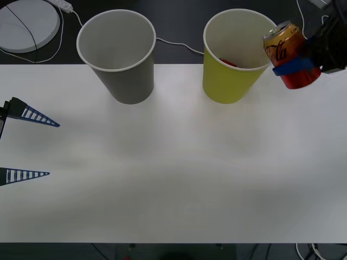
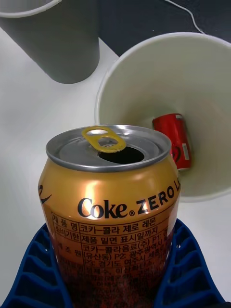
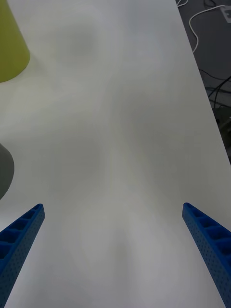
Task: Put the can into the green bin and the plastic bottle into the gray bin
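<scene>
My right gripper (image 1: 295, 67) is shut on the can (image 1: 290, 54), an orange-gold drink can with a silver top (image 2: 108, 149), held in the air and tilted just right of the green bin's rim. The green bin (image 1: 234, 81) stands at the back right of the table; a red can (image 2: 175, 139) lies on its floor. The gray bin (image 1: 120, 65) stands at the back left. The plastic bottle is out of view. At the table's left edge my left gripper (image 1: 30, 146) hangs open over bare table.
The white table (image 1: 173, 179) spreads wide in front of both bins. A round white disc (image 1: 27, 24) and white cables (image 1: 179, 44) lie on the dark surface behind the table.
</scene>
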